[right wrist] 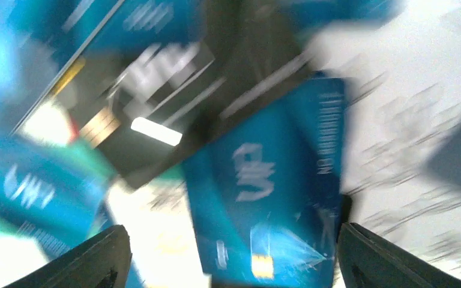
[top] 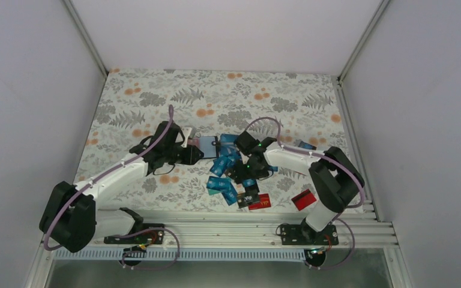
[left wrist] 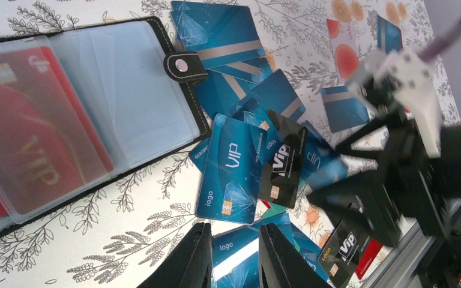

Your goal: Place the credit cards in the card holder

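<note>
The card holder (top: pixel 207 146) lies open on the floral cloth. In the left wrist view (left wrist: pixel 126 90) a red VIP card (left wrist: pixel 30 150) sits in its clear sleeve. Loose credit cards (top: pixel 225 174), mostly blue, are piled to its right. My left gripper (top: pixel 192 154) is beside the holder, its jaws narrowly apart (left wrist: pixel 234 264) over a blue "logo" card (left wrist: pixel 237 252) lying flat. My right gripper (top: pixel 244 174) hovers low over the pile, wide open (right wrist: pixel 234 264), with a blue VIP card (right wrist: pixel 270 180) between its fingers and a black card (right wrist: pixel 156 108) beyond. The right wrist view is blurred.
Two red cards (top: pixel 304 199) (top: pixel 260 203) lie near the front rail (top: pixel 228 225). A black VIP card (left wrist: pixel 283 159) rests on blue ones. White walls close in the left, back and right sides. The right arm's gripper body (left wrist: pixel 366 204) fills the left wrist view's right.
</note>
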You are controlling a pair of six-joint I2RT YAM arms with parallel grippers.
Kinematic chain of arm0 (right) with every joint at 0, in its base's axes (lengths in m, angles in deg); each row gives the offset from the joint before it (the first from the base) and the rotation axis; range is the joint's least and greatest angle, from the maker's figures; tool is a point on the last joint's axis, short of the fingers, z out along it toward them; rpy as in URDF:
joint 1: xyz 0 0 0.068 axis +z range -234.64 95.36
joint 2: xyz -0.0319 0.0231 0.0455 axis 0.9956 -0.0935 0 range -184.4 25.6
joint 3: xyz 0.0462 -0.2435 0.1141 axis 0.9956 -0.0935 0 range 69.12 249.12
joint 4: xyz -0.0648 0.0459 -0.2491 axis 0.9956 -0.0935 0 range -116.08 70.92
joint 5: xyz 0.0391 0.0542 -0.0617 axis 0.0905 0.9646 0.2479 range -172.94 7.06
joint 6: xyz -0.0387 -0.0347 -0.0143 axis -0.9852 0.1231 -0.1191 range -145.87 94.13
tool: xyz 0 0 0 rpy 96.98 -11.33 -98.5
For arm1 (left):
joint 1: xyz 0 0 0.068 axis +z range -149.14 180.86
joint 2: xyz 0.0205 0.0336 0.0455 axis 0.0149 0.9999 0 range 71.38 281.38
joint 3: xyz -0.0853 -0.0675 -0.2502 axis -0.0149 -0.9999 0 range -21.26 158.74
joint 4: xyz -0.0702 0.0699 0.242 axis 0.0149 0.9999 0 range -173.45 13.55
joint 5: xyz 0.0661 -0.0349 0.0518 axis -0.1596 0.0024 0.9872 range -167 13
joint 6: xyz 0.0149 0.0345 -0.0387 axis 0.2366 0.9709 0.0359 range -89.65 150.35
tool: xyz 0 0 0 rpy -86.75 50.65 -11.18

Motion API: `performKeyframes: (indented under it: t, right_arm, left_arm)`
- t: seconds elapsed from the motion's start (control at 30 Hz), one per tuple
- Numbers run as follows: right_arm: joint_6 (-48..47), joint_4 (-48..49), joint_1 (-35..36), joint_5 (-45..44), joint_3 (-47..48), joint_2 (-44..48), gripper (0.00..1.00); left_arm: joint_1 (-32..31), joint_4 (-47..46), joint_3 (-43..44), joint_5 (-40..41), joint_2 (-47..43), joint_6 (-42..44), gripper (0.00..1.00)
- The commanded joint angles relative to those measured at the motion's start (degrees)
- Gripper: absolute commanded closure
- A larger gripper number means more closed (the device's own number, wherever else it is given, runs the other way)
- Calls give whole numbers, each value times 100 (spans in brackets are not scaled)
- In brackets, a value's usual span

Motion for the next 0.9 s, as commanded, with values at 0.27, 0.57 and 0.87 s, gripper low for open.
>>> performKeyframes:
  t: [0.27, 0.57, 0.87]
  right_arm:
    - [503, -1048, 763, 960, -127, 1145, 16]
    - [1615, -1143, 352, 205, -939, 1817, 14]
    - [2030, -1171, -234, 174, -1763, 2472, 15]
  left_arm:
    - [-598, -235, 225, -140, 262, 387, 79]
    - [-1842, -673, 497, -101, 693, 548, 79]
    - [-2802, -1292, 1018, -130, 1832, 450, 79]
